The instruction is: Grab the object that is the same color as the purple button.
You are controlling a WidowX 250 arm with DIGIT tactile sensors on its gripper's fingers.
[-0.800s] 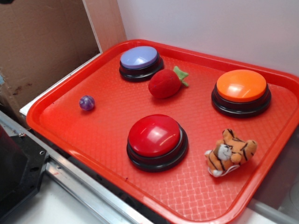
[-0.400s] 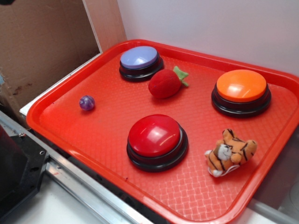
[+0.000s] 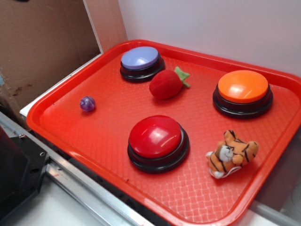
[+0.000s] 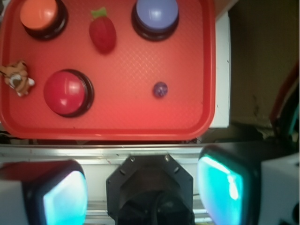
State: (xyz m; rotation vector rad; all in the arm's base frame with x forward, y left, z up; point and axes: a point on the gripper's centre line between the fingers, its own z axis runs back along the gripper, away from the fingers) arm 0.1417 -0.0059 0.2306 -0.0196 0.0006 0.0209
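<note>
A tiny glossy purple marble (image 3: 87, 103) lies alone on the red tray (image 3: 94, 136) near its left edge; it also shows in the wrist view (image 4: 160, 89). The purple button (image 3: 140, 59), a lavender-blue dome on a black base, stands at the tray's far left corner, and shows in the wrist view (image 4: 155, 13). My gripper (image 4: 143, 187) is open and empty, its two teal pads wide apart, high above the robot base and short of the tray's near edge. The gripper does not show in the exterior view.
On the tray stand a red button (image 3: 157, 139), an orange button (image 3: 242, 89), a red plush strawberry (image 3: 167, 84) and a plush tiger (image 3: 233, 153). A cardboard wall (image 3: 42, 42) rises at the left. A metal rail (image 3: 84, 186) and the black robot base (image 4: 150, 192) lie before the tray.
</note>
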